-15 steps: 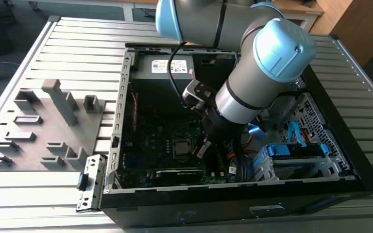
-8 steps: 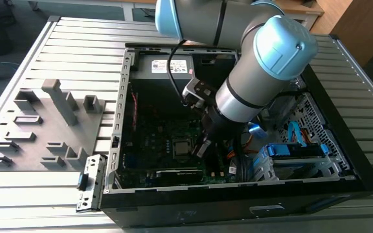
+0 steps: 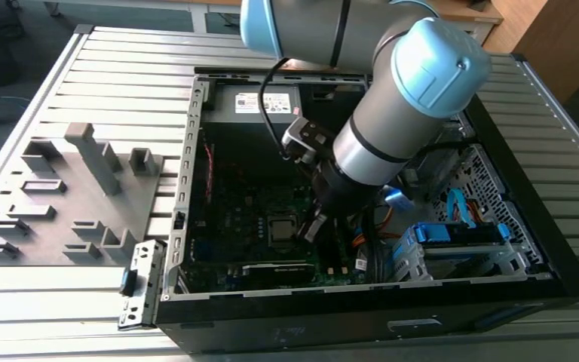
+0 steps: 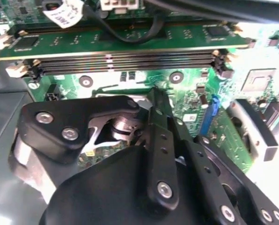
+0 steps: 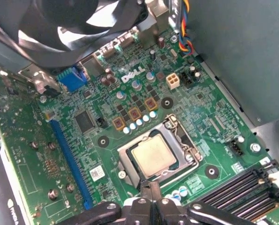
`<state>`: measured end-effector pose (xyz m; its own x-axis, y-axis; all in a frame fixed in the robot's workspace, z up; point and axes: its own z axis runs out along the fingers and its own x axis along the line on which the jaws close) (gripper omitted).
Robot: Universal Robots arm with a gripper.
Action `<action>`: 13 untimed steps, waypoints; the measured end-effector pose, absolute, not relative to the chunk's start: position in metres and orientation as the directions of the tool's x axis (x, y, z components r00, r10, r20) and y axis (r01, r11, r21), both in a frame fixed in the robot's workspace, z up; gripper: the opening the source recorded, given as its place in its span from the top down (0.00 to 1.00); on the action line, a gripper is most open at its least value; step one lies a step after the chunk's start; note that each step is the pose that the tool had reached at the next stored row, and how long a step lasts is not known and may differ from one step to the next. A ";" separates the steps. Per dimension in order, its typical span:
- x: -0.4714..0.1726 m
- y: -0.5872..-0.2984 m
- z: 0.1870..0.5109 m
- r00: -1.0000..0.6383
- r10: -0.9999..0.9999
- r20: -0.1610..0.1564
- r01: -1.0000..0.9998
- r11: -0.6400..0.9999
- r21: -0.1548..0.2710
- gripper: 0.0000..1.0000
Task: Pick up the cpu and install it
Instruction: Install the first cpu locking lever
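Pincer (image 5: pixel 149 190) fingers are drawn together with nothing between them. The tip hovers low over the board (image 5: pixel 111 164), just beside one edge of the socket rather than above its middle. The cpu (image 5: pixel 153 157) lies flat in that socket, pale top up and square to the metal frame (image 5: pixel 192 158) that rings it. I judge the chip already seated, which would explain a closed, unladen pincer standing off to the side. Whether the frame is latched down on the chip I cannot tell.

Near the socket, on the pincer's side, run the dark memory slots (image 5: pixel 242 187). Well apart on the far side a black fan (image 5: pixel 69 23) overhangs the board. In the exterior view the arm (image 3: pixel 390 128) slants steeply down into the open case (image 3: pixel 184 188). That slant looks needed to clear the case walls and reach the board on the case floor. The case lies on its side on a slatted table (image 3: pixel 118 75). To the exterior view's left of the case is a grey moulded tray (image 3: pixel 58 196), probably where parts are staged.
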<state>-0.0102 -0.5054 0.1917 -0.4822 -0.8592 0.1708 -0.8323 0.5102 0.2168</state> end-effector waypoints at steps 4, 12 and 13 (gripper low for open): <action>-0.013 -0.501 0.192 -0.482 -0.858 0.176 -0.833 0.512 0.213 0.89; -0.016 -0.504 0.191 -0.483 -0.857 0.177 -0.834 0.512 0.206 0.89; -0.016 -0.505 0.192 -0.484 -0.857 0.177 -0.834 0.513 0.205 0.89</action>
